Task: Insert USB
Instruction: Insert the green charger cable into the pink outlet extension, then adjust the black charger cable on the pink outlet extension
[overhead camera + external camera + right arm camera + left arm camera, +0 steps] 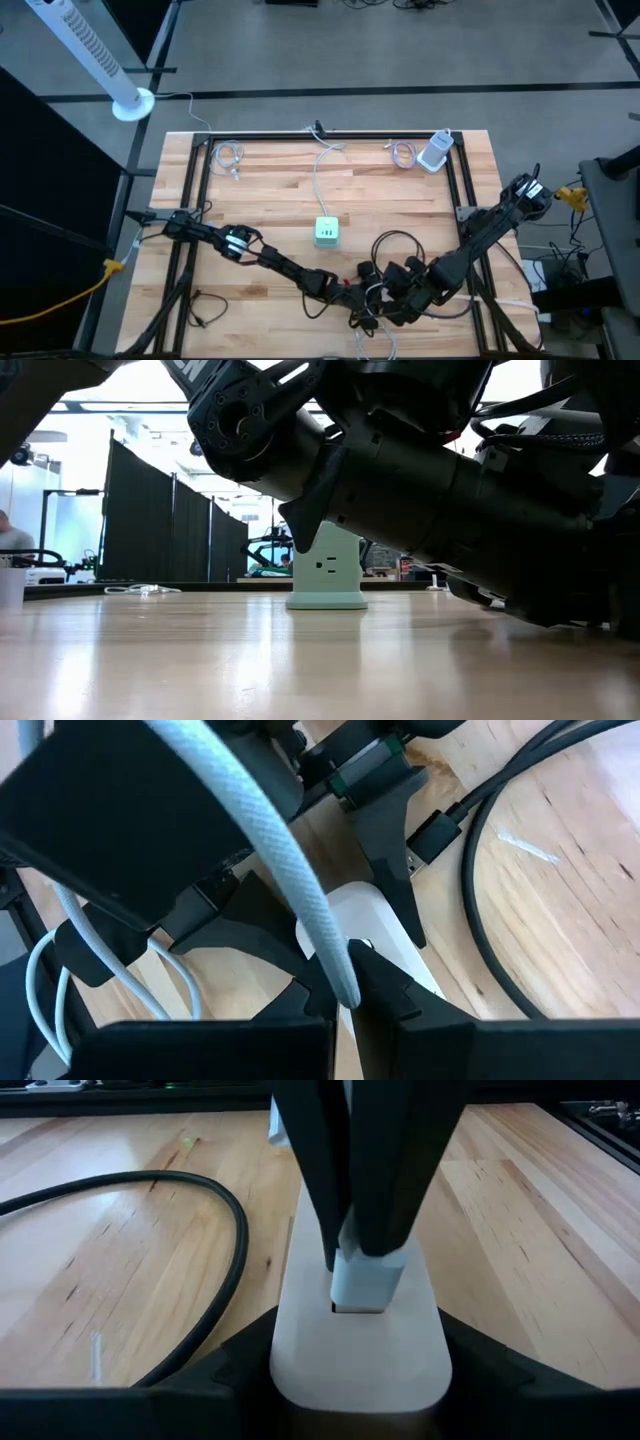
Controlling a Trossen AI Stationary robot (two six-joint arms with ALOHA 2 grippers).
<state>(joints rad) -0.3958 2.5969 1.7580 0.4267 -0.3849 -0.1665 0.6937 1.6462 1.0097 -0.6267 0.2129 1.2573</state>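
A flat white charger block (360, 1345) sits between the fingers of my left gripper (360, 1395), near the table's front edge. My right gripper (345, 998) comes down on it from above, shut on a white USB plug (366, 1275). The plug's white braided cable (270, 850) runs up past the wrist. The plug's lower end stands at a dark slot (345, 1308) in the block's top face. How far it is in, I cannot tell. In the high view my left gripper (350, 290) and right gripper (385, 297) meet and hide the block. My left gripper pinches the charger block by its two long sides (285, 1365), one finger (392, 840) on each. The fingers come in nearly level from the table's left and lie along the block. Whether the block rests on the table cannot be told. My right gripper pinches the white USB plug by its upper part (352, 1248) between its two fingers (385, 1170). The fingers point steeply down from above. The plug stands upright, its lower end at the block's slot. The cable leaves slack above the fingers.
A mint-green power cube (327, 232) stands mid-table, its white cord running to the far edge. A black cable loop (395, 245) and a loose black USB plug (430, 835) lie beside the block. Coiled cables (228, 155) and a white adapter (436, 150) lie at the far edge.
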